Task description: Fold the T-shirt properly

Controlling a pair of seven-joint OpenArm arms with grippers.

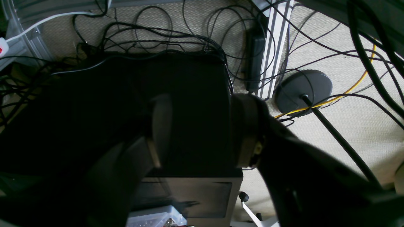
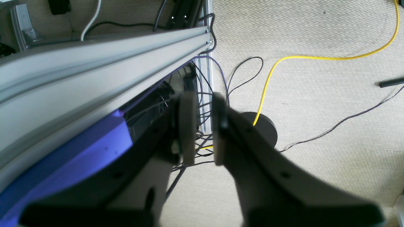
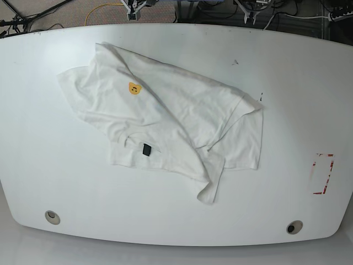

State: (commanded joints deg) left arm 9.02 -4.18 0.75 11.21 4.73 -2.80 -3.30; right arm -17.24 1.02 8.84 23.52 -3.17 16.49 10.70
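White cotton, the T-shirt [image 3: 165, 130] lies rumpled and unfolded on the white table [image 3: 287, 99], left of centre in the base view, its small bear face [image 3: 134, 88] and black tag [image 3: 146, 149] up. Only the tips of my arms show there, at the top edge. My left gripper [image 1: 199, 132] hangs wide open and empty above a dark box [image 1: 176, 78] I cannot identify. My right gripper [image 2: 202, 126] is narrowly parted, holding nothing, beside an aluminium rail [image 2: 94, 63] over carpet [image 2: 315, 110].

A robotics lab: tangled cables [image 1: 164, 34], aluminium framing [image 2: 94, 63] on carpet, white worktable [image 3: 176, 221].
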